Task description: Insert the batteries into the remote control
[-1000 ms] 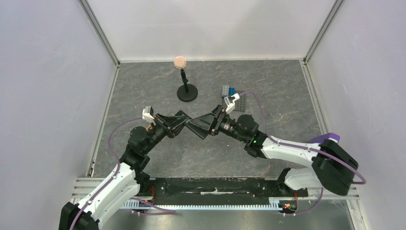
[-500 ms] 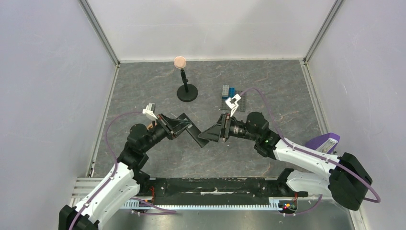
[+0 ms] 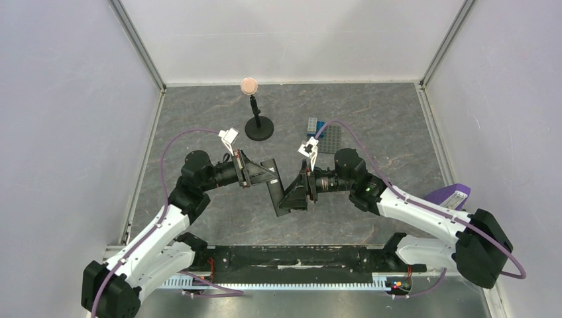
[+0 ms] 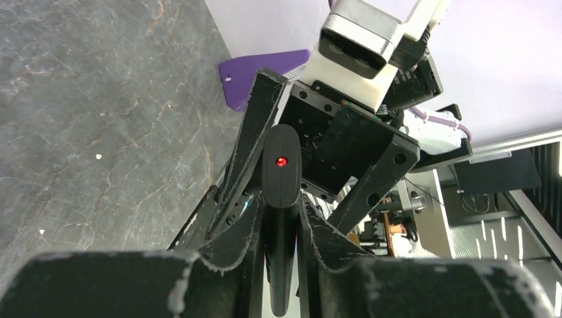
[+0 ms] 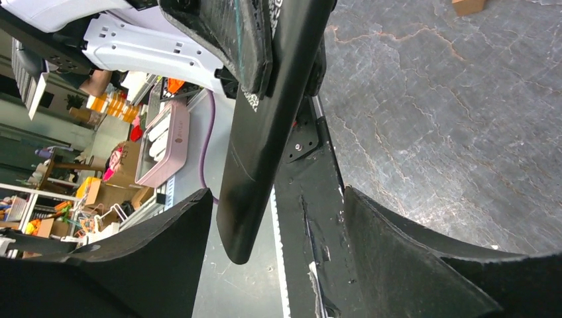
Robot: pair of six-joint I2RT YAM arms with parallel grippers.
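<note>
Top external view first: the small black stand (image 3: 258, 127) with its round peach head sits toward the back of the grey table (image 3: 397, 119), and both arms meet just in front of it. The left gripper (image 3: 267, 174) reaches in from the stand's front-left and has its jaws pinched on the remote control (image 3: 274, 192), a slim black bar that runs from right in front of the stand's base away toward the near edge. The right gripper (image 3: 286, 201) comes in from the stand's front-right and sits at the remote's nearer end. From the left wrist you look straight along the bar, clamped between the two worn black fingers (image 4: 228, 242), with a small red light glowing on its face. From the right wrist, the right arm's own fingers (image 5: 139, 265) are spread wide, one on each side of the bar's free end, and I see a gap between them and the bar on both sides. Just right of the stand lies a grey studded baseplate (image 3: 333, 139) with blue bricks (image 3: 321, 126) at its edge. Well off to the stand's front-right, by the wall, is a purple object (image 3: 452, 196). I can't pick out the batteries from any view
</note>
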